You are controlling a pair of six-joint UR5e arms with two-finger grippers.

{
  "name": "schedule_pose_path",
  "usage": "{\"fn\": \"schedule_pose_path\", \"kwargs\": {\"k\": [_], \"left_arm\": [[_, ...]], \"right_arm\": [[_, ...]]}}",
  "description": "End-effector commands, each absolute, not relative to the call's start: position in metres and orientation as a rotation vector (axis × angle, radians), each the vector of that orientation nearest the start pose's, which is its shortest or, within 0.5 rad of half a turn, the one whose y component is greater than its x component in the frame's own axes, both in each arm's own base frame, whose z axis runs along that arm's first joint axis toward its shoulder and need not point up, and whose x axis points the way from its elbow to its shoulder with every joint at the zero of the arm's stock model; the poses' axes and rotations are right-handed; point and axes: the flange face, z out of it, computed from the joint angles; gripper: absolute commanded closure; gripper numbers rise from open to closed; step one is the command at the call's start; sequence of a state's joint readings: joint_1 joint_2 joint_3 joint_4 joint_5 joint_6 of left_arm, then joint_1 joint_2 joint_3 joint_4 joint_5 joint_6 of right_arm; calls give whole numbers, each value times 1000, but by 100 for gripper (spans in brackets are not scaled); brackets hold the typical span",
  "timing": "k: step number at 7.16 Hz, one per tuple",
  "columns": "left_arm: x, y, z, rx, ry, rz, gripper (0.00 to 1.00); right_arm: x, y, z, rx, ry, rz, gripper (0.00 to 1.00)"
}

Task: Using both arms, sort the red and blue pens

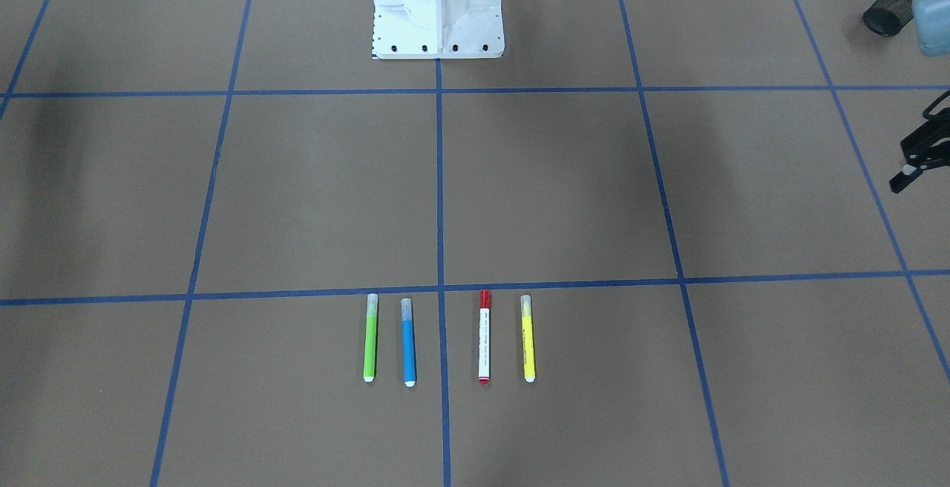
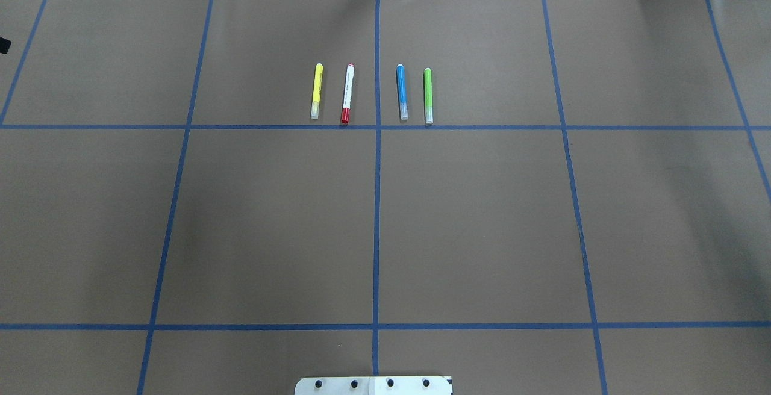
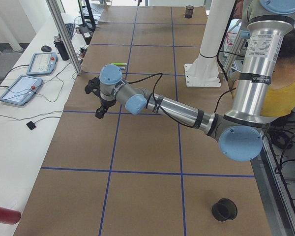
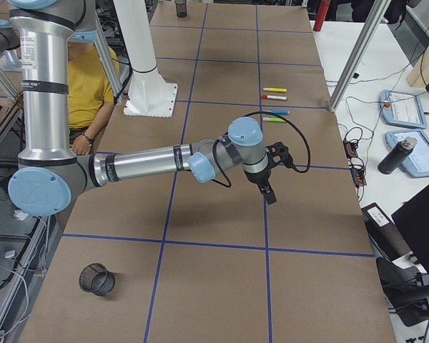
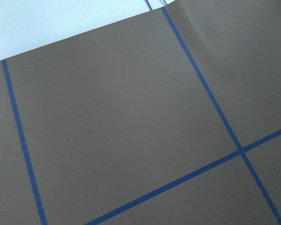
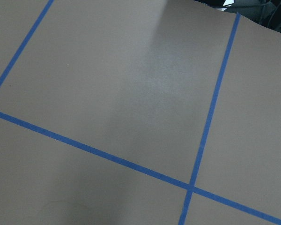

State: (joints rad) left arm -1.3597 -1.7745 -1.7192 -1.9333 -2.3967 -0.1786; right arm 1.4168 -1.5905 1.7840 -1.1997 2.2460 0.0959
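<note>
The red pen (image 1: 484, 337) (image 2: 347, 93), white-barrelled with a red cap, and the blue pen (image 1: 408, 342) (image 2: 402, 91) lie parallel on the brown table, one on each side of the centre tape line. In the right side view the red pen (image 4: 274, 97) and blue pen (image 4: 275, 112) are small. My left gripper (image 1: 916, 157) (image 3: 99, 112) hovers far out at the table's left end, cut by the front view's edge; it is open. My right gripper (image 4: 270, 194) hangs over the table's right end, away from the pens; it is open. Both wrist views hold only bare table.
A green marker (image 1: 369, 338) (image 2: 428, 95) lies outside the blue pen and a yellow marker (image 1: 528, 338) (image 2: 316, 91) outside the red one. A black mesh cup (image 1: 890, 4) (image 3: 224, 210) stands near the left arm's base, another mesh cup (image 4: 96, 279) on the right side. A person in yellow (image 4: 86, 86) sits behind the robot.
</note>
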Motion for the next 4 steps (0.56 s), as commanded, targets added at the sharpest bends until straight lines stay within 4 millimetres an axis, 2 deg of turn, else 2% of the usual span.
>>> {"fn": "schedule_pose_path", "kwargs": {"k": [1,2,3,4], "left_arm": [[91,-601,388,519,900,282,0],[128,-608,381,486,920,306,0],[161,-617,354,490,943,345,0],[213,-615,329,437,988,346,0]], "right_arm": [[-14,-511,518,459,-727,-249,0],[-14,-511,519,458,-728,-249,0],[-14,-511,519,458,-728,-249,0],[-14,-511,519,458,-728,-251,0]]}}
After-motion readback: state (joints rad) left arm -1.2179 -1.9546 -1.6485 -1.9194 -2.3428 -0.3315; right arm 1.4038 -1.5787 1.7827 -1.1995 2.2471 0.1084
